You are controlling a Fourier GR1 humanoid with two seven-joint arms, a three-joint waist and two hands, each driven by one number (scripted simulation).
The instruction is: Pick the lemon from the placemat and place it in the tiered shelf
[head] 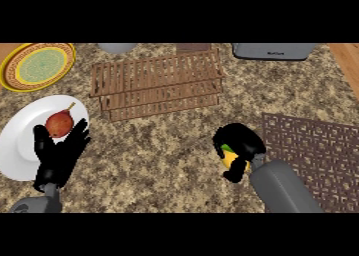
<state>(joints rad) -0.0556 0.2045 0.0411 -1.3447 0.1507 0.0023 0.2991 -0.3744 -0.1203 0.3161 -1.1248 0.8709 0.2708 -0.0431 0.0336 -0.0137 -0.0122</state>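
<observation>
Lemon (228, 155) shows as a small patch of yellow with a green end inside the curled fingers of the right hand (239, 145), which wraps round it and hides most of it. That hand hangs over bare speckled counter (160, 150), just left of the brown lattice placemat (315, 155) and at the mat's left edge. The placemat runs off toward the right side of the counter, where a strip of wooden floor shows. Up and to the left, the wooden slatted shelf (158, 82) lies across the middle of the counter, its lower edge well apart from the hand, with open counter between them. The left hand (58, 152) rests with fingers straight and spread over the lower right part of a white plate (19, 150); a reddish pear-like fruit (60, 123) lies on that plate level with the fingertips. A yellow-rimmed plate (36, 65) sits at the far left corner, near the shelf's left end. A grey appliance (274, 50) stands at the far edge, right of the shelf, and a grey round object (117, 47) is cut off by the far edge.
</observation>
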